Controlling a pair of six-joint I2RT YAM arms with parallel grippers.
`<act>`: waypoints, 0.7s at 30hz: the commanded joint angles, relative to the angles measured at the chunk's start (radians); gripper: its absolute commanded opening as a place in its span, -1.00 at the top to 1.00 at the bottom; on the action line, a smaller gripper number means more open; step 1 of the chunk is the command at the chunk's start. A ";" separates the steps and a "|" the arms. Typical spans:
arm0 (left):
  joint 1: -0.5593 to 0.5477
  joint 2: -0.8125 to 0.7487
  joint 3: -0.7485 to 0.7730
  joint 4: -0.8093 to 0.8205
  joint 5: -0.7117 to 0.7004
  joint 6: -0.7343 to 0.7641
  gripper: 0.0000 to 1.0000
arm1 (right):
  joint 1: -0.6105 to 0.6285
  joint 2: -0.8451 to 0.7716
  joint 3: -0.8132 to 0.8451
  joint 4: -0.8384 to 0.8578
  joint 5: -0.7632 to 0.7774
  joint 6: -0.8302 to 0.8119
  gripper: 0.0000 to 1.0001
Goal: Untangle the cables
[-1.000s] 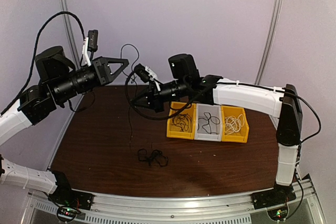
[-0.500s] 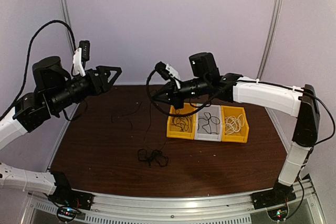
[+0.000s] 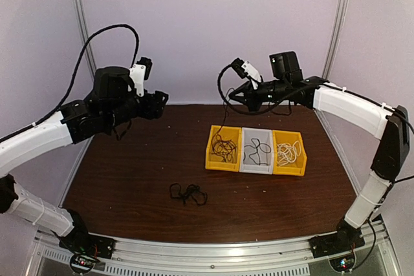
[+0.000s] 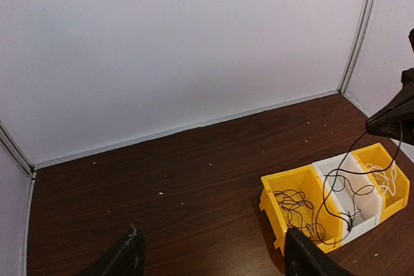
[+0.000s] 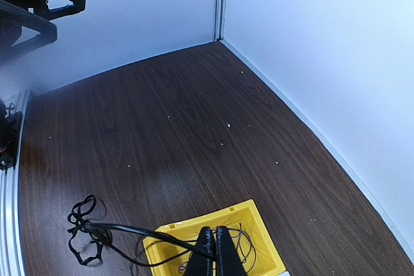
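Overhead, the right end effector [image 3: 235,93] sits in the upper centre of the frame, raised above the dark brown wooden table [image 3: 129,172]. Its fingers are pressed together on a thin black cable [image 3: 222,118]. The wrist view confirms this: the two fingers [image 5: 206,256] meet at the bottom edge with the cable pinched between them. From that grip the cable hangs down, and its lower end lies coiled inside a yellow plastic bin [image 3: 210,157] at the centre of the frame.

Touching that bin on its right is a grey plastic bin [image 3: 244,159] holding a black loop. Next in the row is a second yellow plastic bin [image 3: 301,159] holding a white cable [image 3: 287,152].

A knotted bundle of black cable [image 3: 187,193] lies on the table in the lower centre of the frame, well apart from the bins and from both arms.

The left end effector [image 3: 160,103] hangs in the upper left, also raised above the table. Its fingers [image 4: 126,258] stand wide apart at the bottom of the left wrist view, with only bare table between them. The three bins appear at the lower right of that view.
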 commanded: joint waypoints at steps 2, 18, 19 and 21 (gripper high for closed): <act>0.089 0.077 0.019 0.153 -0.019 0.090 -0.48 | -0.031 -0.089 -0.036 -0.023 0.115 -0.031 1.00; 0.221 0.011 -0.186 0.294 0.043 0.104 -0.47 | -0.133 -0.169 -0.104 -0.134 0.267 -0.092 1.00; 0.221 0.001 -0.187 0.296 0.039 0.109 -0.47 | -0.136 -0.171 -0.112 -0.132 0.281 -0.097 1.00; 0.221 -0.014 -0.189 0.298 0.030 0.112 -0.47 | -0.142 -0.170 -0.124 -0.135 0.295 -0.101 1.00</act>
